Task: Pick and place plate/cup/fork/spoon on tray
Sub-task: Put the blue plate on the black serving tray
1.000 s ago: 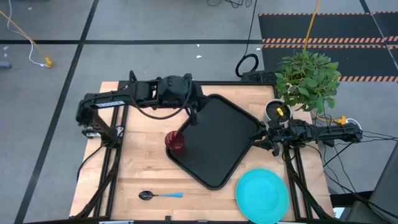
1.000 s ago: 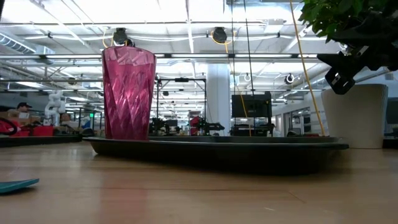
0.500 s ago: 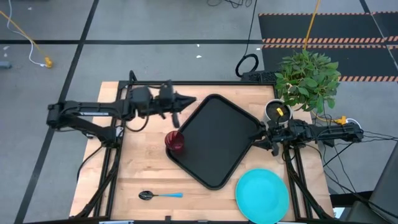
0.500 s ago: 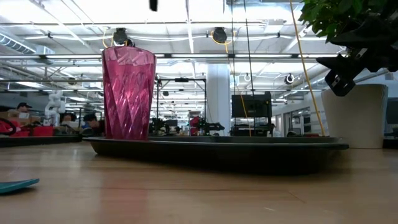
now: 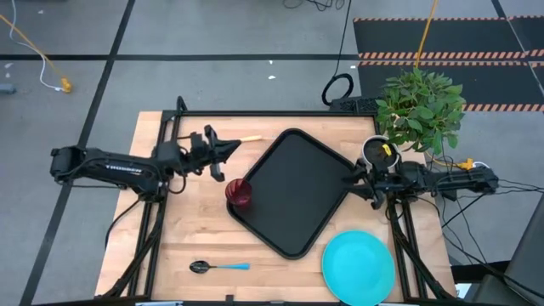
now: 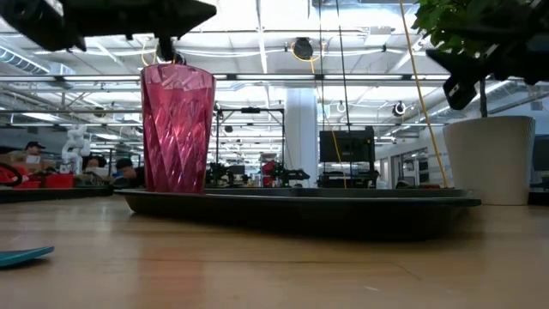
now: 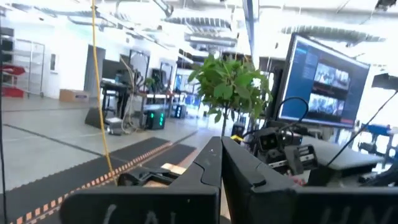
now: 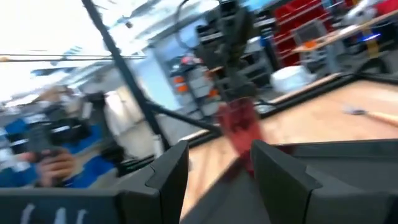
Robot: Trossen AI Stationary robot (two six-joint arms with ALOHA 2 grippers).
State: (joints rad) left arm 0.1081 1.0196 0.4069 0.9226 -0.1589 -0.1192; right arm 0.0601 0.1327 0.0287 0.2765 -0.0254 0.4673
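cup (image 5: 240, 193) red, upright, tray (image 5: 297, 191) left edge | plate (image 5: 358, 267) cyan, front-right | spoon (image 5: 218, 267) front-left | fork (image 5: 249, 138) back

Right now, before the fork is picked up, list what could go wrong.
The left pincer grips the fork with the handle sticking out, so it may slip. The cup stands at the left corner of the tray, close to that pincer's likely path, and could be knocked over. The right pincer, open at the tray's opposite corner, could nudge it.
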